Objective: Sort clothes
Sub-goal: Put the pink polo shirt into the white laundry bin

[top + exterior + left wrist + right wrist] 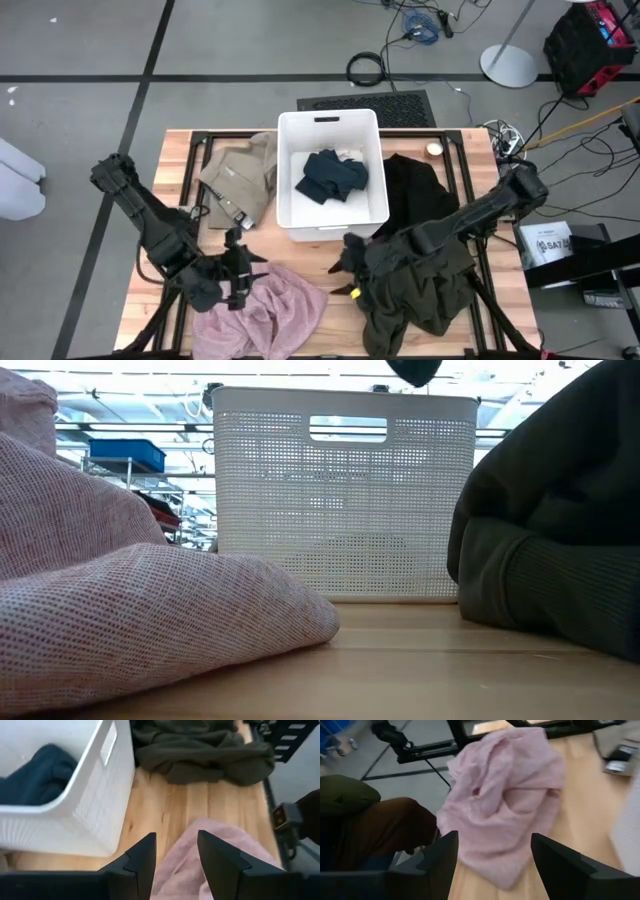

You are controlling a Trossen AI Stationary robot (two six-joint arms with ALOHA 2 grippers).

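Your left gripper (238, 272) is hovering over the pink garment (262, 316) at the table's near edge, fingers narrowly parted, gripping nothing. Your right gripper (350, 262) is sitting beside the olive garment (420, 295), jaws wide, empty. The navy garment (333, 175) is lying in the white bin (287, 135); the khaki one (240, 175) is resting left of it on the wooden table (175, 160). Cables are trailing over the grey floor (80, 100).
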